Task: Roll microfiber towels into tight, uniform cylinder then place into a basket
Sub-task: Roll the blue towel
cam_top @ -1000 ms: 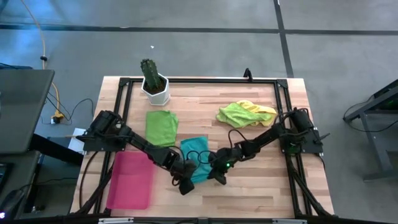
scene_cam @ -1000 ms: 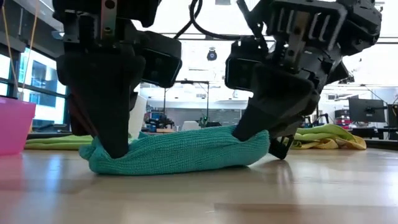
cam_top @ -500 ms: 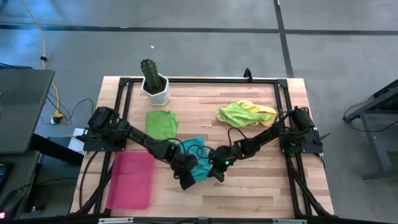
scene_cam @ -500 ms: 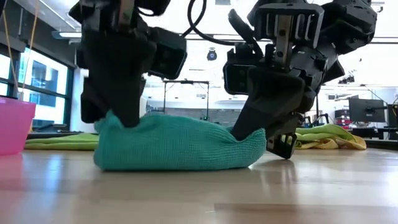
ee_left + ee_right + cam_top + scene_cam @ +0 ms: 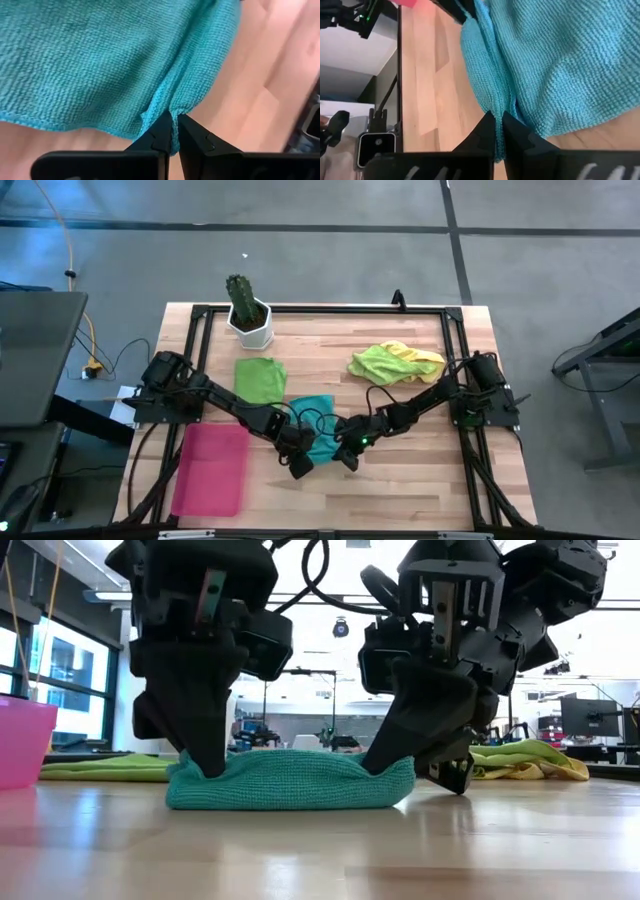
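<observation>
Seen from above, a wooden desk [image 5: 400,480] holds a teal towel [image 5: 318,437] near its middle, lying low and bunched. Two dark robot arms reach in from either side and meet at this towel. The left pincer [image 5: 301,467] is pressed together on the towel's near edge, pinching a fold of the cloth between its fingertips [image 5: 161,134]. The right pincer [image 5: 347,460] is likewise closed, pinching the edge at the towel's other end. Farther back lies a flat green towel [image 5: 260,378], and to the right a lime green towel [image 5: 382,363] heaped against a yellow towel [image 5: 424,358]. A pink-red tray [image 5: 211,470] sits at the front left, well apart from the teal towel. A potted cactus [image 5: 247,310] stands at the back.
</observation>
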Controlling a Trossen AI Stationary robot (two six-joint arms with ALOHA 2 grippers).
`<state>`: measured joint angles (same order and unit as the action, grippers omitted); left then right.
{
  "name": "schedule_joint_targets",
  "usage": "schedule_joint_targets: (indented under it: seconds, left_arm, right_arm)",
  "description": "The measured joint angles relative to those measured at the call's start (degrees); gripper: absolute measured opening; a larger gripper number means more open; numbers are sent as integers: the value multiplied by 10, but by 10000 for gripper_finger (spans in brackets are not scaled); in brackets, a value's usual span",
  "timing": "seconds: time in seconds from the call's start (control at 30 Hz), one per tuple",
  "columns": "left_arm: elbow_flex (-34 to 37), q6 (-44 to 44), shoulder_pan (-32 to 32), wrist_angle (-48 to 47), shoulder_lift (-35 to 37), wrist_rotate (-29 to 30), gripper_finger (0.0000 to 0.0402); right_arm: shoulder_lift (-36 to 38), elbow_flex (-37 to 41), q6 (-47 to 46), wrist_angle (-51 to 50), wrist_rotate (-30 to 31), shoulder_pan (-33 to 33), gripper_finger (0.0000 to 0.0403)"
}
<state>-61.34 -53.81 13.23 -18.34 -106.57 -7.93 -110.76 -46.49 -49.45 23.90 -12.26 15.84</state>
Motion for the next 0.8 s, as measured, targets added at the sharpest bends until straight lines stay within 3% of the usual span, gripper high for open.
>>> schedule_joint_targets:
  seconds: [0.5,0.8]
  left_arm:
    - [0,5,5,-19,0,35,17]
    - [-1,-14,14,-14,0,-1,17]
  right_arm:
    - [0,0,43,-17,33,-9,1]
    - [0,0,-46,-15,-44,-37,1]
